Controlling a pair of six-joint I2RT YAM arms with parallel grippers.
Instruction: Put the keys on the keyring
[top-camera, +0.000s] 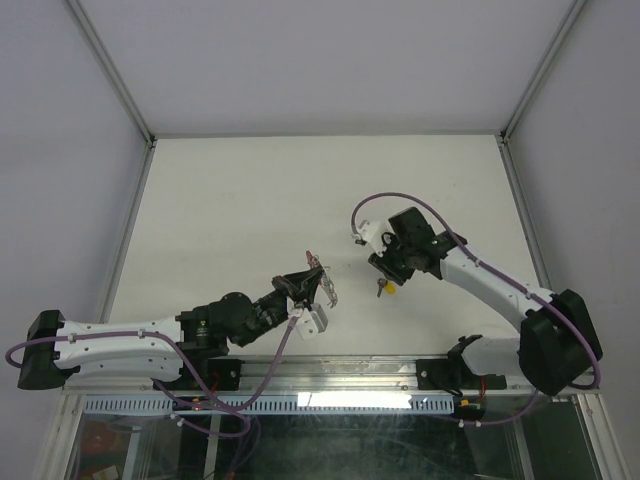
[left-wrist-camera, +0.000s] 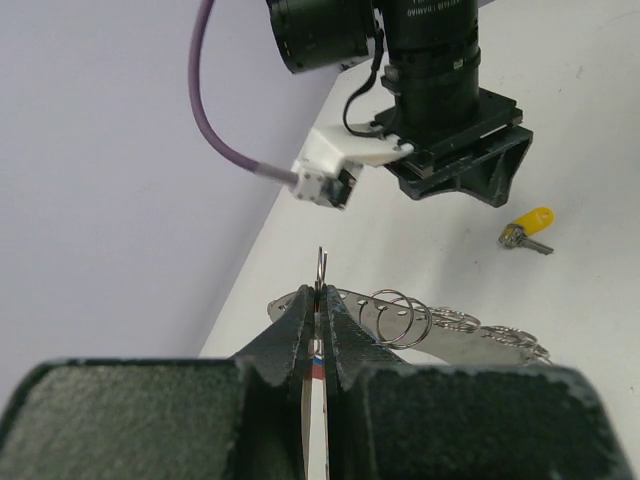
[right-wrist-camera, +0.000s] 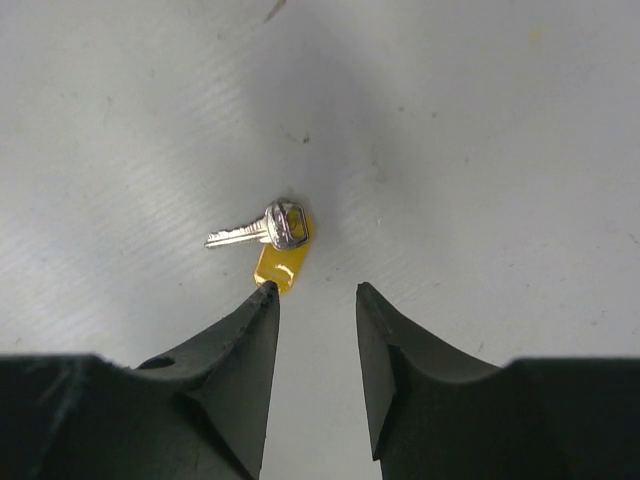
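My left gripper (left-wrist-camera: 320, 292) is shut on the keyring (left-wrist-camera: 321, 262), gripping its thin metal ring edge-on. A sliver of red and blue shows between the pads. A perforated metal strip, loose rings and a chain (left-wrist-camera: 402, 316) of the keyring hang just beyond the fingers. In the top view my left gripper (top-camera: 312, 278) holds the keyring (top-camera: 325, 287) above the table's near middle. One key (right-wrist-camera: 272, 238) with a yellow tag lies flat on the table. My right gripper (right-wrist-camera: 316, 287) stands open just over it, its left fingertip (right-wrist-camera: 266, 292) at the yellow tag's edge. From above, the right gripper (top-camera: 385, 270) hovers over the key (top-camera: 384, 289).
The white table (top-camera: 250, 200) is walled by grey panels at the left, back and right. The two grippers are a short gap apart. The right arm's wrist (left-wrist-camera: 455, 150) and a purple cable (left-wrist-camera: 215, 120) fill the upper left wrist view.
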